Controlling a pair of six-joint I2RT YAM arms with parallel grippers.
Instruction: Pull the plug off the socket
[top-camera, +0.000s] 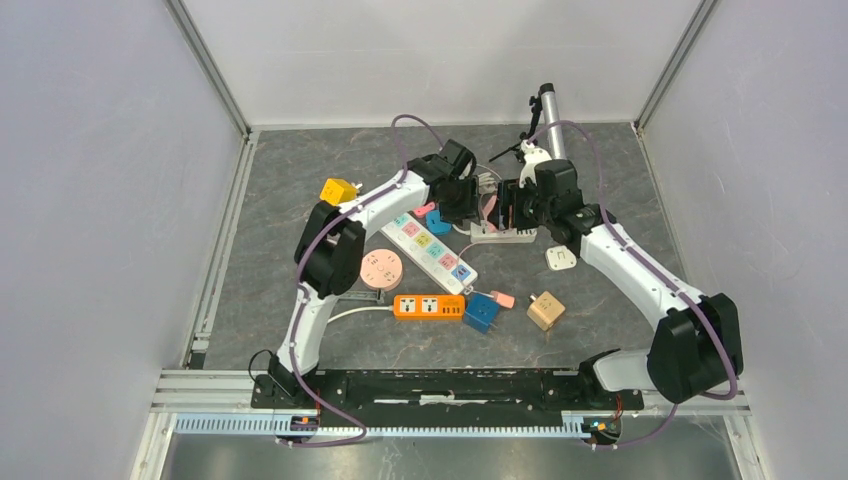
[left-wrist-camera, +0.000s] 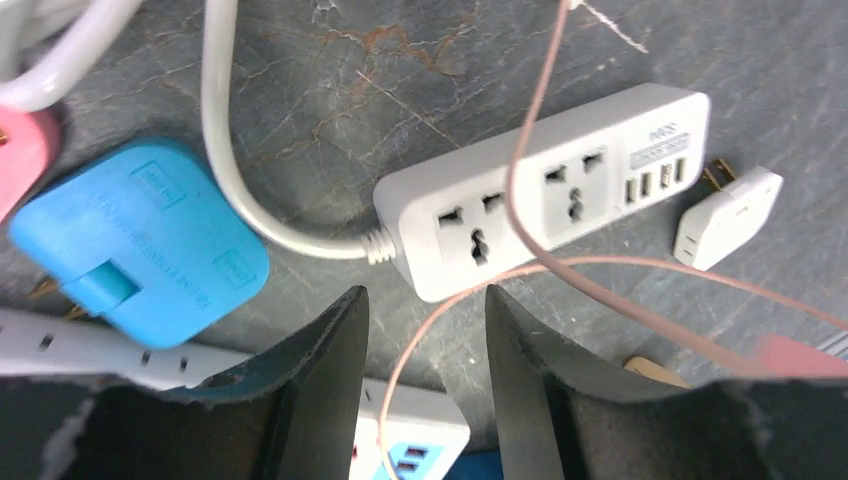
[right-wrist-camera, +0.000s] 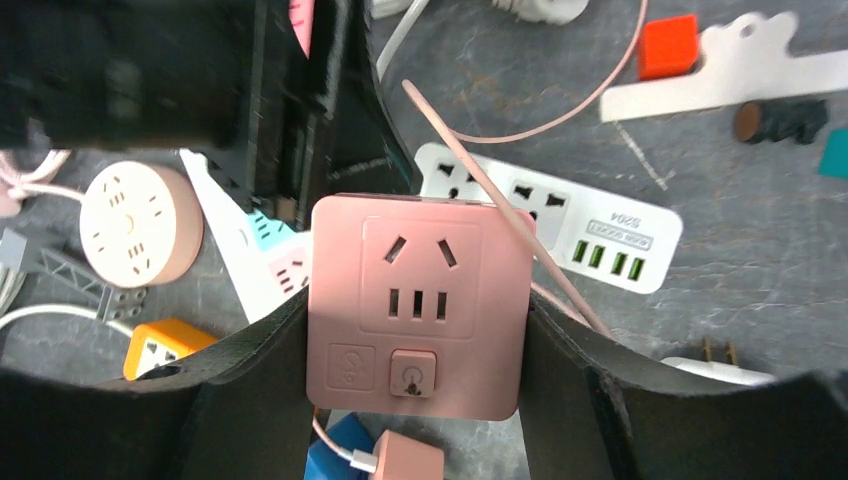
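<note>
The pink socket (right-wrist-camera: 415, 300), a square block with rounded corners, fills the centre of the right wrist view, face-on. A small pink plug (right-wrist-camera: 405, 462) sits just below it.

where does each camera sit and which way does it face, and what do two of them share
Top external: fixed above and behind the bases, facing down over the table; left arm and right arm both show.
Left wrist: on the left wrist, facing down at the white USB power strip and a blue adapter; the left tool shows at the bottom.
Right wrist: on the right wrist, facing down; the right tool grips a pink socket cube mid-frame.
Shared: both wrist views show the white USB power strip.
</note>
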